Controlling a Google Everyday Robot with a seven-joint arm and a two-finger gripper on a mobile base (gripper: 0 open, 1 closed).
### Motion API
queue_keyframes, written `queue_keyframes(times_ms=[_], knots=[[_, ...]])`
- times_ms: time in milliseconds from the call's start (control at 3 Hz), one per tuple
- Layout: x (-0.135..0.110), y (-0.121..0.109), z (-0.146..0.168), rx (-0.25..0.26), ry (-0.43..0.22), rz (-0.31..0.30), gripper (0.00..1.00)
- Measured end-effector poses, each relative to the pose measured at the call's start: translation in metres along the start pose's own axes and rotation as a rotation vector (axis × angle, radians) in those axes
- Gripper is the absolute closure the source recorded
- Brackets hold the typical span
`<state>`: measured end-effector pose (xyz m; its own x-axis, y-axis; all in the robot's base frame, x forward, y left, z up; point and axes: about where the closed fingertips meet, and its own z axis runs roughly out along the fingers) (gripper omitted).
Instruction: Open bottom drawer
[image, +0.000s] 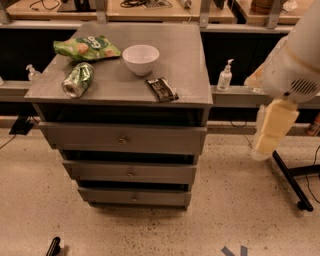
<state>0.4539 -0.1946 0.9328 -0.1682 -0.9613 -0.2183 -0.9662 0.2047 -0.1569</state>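
End effector (53, 246) at right edge, state unclear, apart from bottom drawer (134, 197) of three.

White, rounded, glossy shell on the arm (295, 60), with a small slotted vent grille (303, 87) set near the lower edge. Beneath, a cream-yellow boxy segment (272, 127) with softened corners, paler toward the bottom end. The gripper is in view.

end effector (54, 246): right edge | bottom drawer (134, 197): well apart
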Motion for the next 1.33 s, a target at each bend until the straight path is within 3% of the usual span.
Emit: queue_keyframes(times_ms=[333,667,1000,1333], knots=[[-0.018,0.01,0.071,-0.092,-0.084,-0.025,0.0],[-0.045,0.038,0.145,-0.157,-0.225,-0.073,0.0],[-0.056,0.038,0.161,-0.139,-0.265,-0.086,0.0],[-0.06,0.04,0.171,-0.182,-0.255,-0.104,0.0]])
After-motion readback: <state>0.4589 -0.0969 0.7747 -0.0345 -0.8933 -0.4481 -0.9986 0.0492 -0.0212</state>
